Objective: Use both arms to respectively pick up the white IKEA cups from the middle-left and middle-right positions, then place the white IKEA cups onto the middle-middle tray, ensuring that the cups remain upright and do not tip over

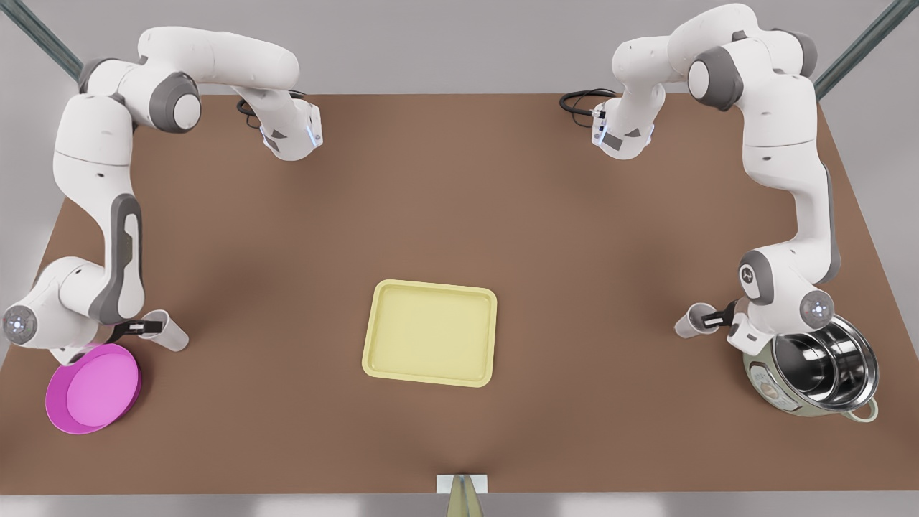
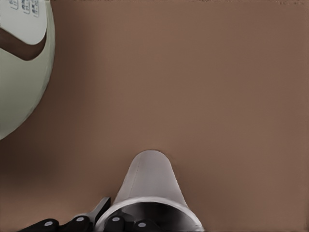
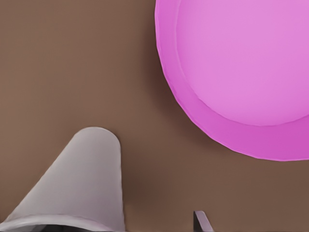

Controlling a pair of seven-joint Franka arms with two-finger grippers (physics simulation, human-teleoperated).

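Magenta bowl (image 1: 93,388) is sitting at the counter's (image 1: 459,215) 8 o'clock corner in the front view, just beside the right end effector (image 1: 147,327); in the right wrist view the bowl (image 3: 241,77) is lying close by the cup (image 3: 82,183).

Steel pot (image 1: 826,373) with a pale green wall is standing at 4 o'clock, crowding the left arm's wrist; its rounded wall (image 2: 21,72) is showing in the left wrist view.

Pale yellow tray (image 1: 431,332) is lying flat at counter centre, long axis running 9 to 3 o'clock, with open counter on both sides.

Cup by the bowl (image 1: 169,330) is sitting at 9 o'clock from the tray, well apart. It is appearing upright, rim uppermost. Right end effector is straddling its rim, one black finger (image 1: 136,328) showing on the near side; whether the pads are pressing the wall I cannot tell.

Cup by the pot (image 1: 691,321) is sitting at 3 o'clock from the tray, also apparently upright. Left end effector (image 1: 714,317) is reaching across its rim; in the left wrist view black fingertips (image 2: 116,223) are sitting at the rim of the cup (image 2: 149,183), grip state unclear.
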